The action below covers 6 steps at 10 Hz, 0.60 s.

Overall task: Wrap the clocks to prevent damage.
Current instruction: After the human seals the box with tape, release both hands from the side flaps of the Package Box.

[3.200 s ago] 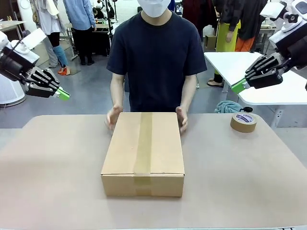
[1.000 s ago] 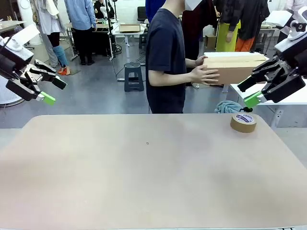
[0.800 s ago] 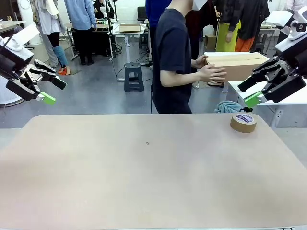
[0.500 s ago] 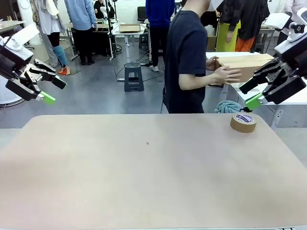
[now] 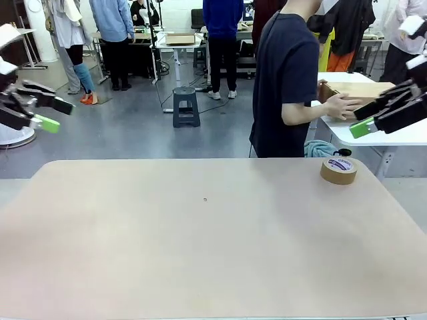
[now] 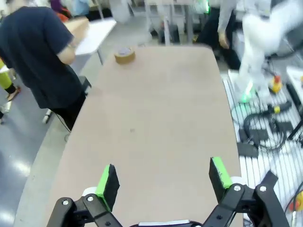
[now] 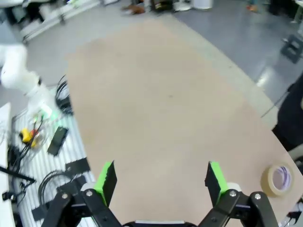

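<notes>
Front view, left gripper [image 5: 50, 115]: raised at the far left edge, well above the surface, jaws spread wide with nothing between them.
Front view, right gripper [image 5: 368, 121]: raised at the far right, jaws apart and empty; one green pad [image 5: 361, 128] shows, the other is hard to make out.
Front view, surface [image 5: 200, 253]: tan top, bare across its middle and near side.
Front view, tape roll [image 5: 338, 170]: brown packing tape lying flat at the far right of the surface.
Front view, person [image 5: 287, 80]: in a dark T-shirt, standing past the far edge, turned sideways toward a white side table [image 5: 387, 137] on the right.
Front view, cardboard box [image 5: 353, 91]: on the white side table, off the surface; the person's hand [image 5: 341, 107] rests against its near side. Whether the clocks are inside cannot be told.
Front view, teal cloth [image 5: 319, 148]: bunched just beyond the far edge, near the tape roll.

Left wrist view, left gripper [image 6: 163, 182]: both green pads stand well apart over the surface, gripping nothing.
Left wrist view, tape roll [image 6: 125, 55]: at the far end of the surface.
Left wrist view, person [image 6: 40, 56]: at upper left, beside the surface edge.
Left wrist view, cardboard box [image 6: 78, 26]: just beyond the person, on the white table.

Right wrist view, right gripper [image 7: 161, 182]: green pads wide apart, empty, high over the surface.
Right wrist view, tape roll [image 7: 278, 178]: at lower right on the surface.
</notes>
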{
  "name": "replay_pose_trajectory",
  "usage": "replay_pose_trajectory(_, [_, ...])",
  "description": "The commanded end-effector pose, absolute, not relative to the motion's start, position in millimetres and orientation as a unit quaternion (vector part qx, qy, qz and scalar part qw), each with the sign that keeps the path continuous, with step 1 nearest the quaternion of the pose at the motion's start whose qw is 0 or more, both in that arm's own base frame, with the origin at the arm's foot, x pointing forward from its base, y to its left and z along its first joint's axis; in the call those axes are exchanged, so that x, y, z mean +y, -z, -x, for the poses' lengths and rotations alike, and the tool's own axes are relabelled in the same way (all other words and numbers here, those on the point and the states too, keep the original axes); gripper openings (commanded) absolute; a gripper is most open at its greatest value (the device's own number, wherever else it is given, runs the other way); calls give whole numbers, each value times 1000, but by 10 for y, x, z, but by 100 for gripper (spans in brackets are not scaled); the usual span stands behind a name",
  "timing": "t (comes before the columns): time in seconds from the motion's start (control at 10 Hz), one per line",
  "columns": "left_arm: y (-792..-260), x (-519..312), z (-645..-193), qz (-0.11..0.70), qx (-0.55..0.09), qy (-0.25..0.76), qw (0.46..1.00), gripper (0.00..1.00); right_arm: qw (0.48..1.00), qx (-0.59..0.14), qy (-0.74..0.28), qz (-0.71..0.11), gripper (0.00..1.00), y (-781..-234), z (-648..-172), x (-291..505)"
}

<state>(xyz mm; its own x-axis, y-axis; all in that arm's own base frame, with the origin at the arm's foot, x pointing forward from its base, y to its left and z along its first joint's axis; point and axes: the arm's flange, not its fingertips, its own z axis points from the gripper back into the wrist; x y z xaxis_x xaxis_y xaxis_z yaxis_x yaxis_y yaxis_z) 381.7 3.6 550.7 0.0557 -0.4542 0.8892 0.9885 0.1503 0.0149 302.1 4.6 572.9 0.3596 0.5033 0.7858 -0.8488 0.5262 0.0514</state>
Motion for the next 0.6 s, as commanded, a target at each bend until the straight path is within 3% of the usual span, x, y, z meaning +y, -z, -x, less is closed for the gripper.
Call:
replay_pose_trajectory(0.0, [-5407,271,-3614,354,-444,524,635,100,785,-424,-386,-233,100,-5544,-2775,-11])
replay_pose_trajectory(0.5, [-5346,459,-3610,362,-432,509,651,100,781,-425,-392,-237,100,-5766,-2851,-152])
